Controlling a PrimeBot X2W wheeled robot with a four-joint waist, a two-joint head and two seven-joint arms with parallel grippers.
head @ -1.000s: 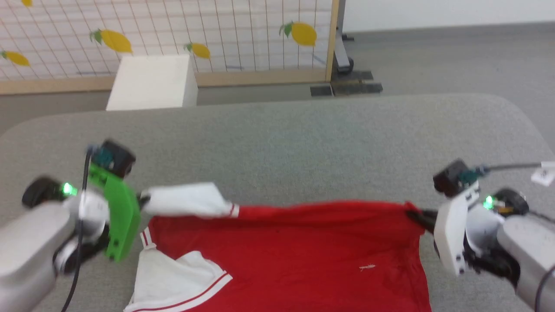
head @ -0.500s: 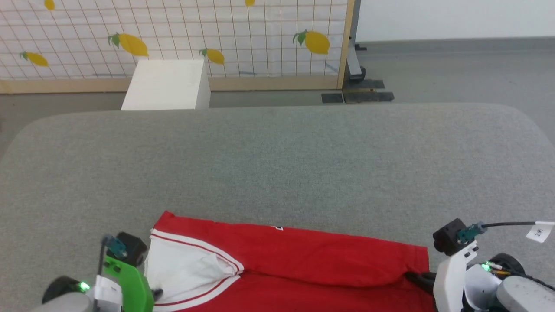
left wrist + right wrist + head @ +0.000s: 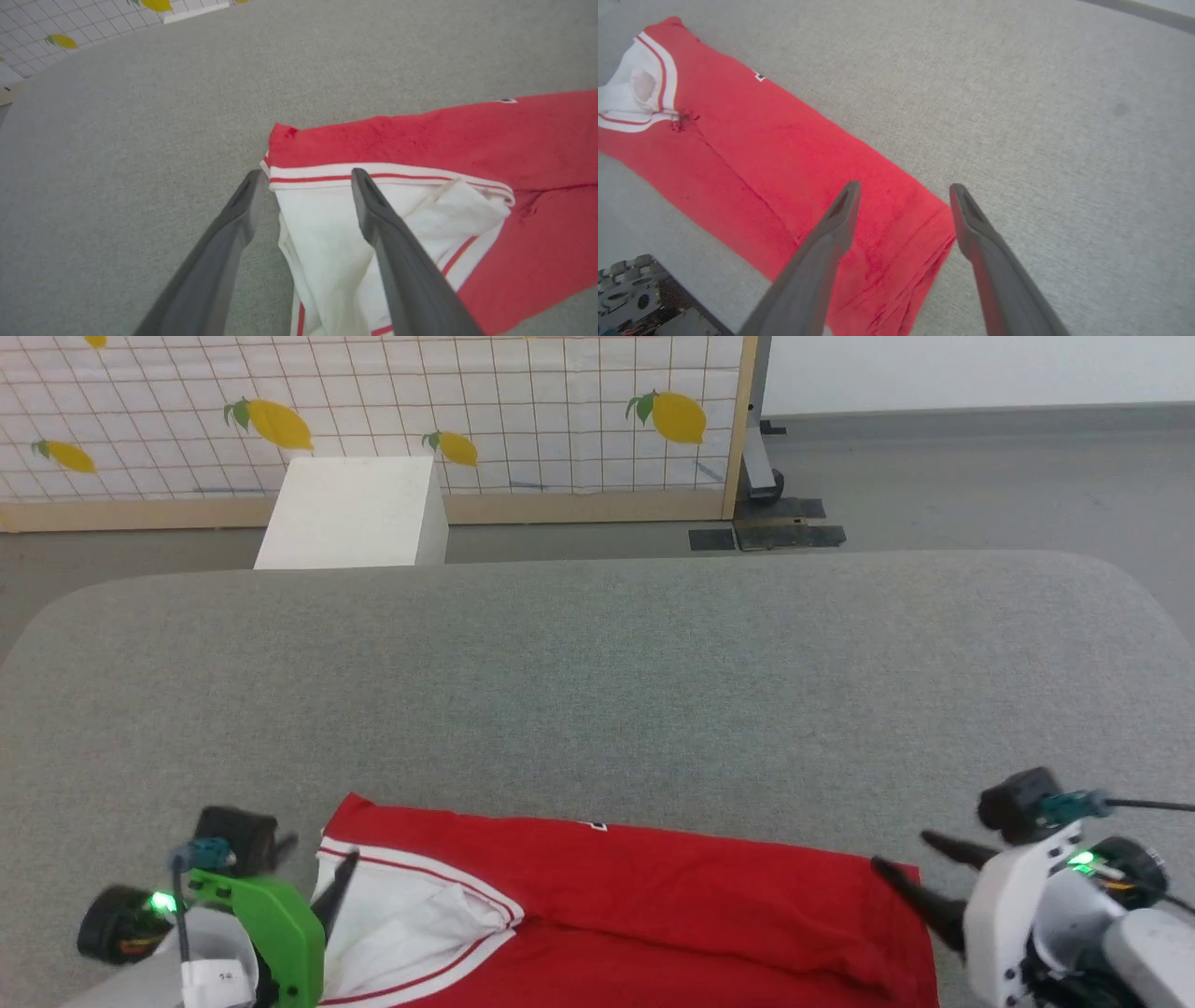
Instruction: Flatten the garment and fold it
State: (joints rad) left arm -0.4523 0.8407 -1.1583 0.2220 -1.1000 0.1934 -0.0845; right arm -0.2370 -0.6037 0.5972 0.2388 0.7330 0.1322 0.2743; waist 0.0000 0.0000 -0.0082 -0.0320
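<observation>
Red T-shirt (image 3: 672, 905) folded lengthwise at near edge of gray counter (image 3: 597, 691), left gripper (image 3: 306, 173) jaws wide at white sleeve (image 3: 327, 219) trim, right gripper (image 3: 903, 186) jaws wide at hem corner, both holding nothing, small black-and-white mark (image 3: 598, 825) illegible

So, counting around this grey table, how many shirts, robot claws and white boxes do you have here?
garment: 1
grippers: 2 (left gripper, right gripper)
white box: 1
Total: 4
</observation>
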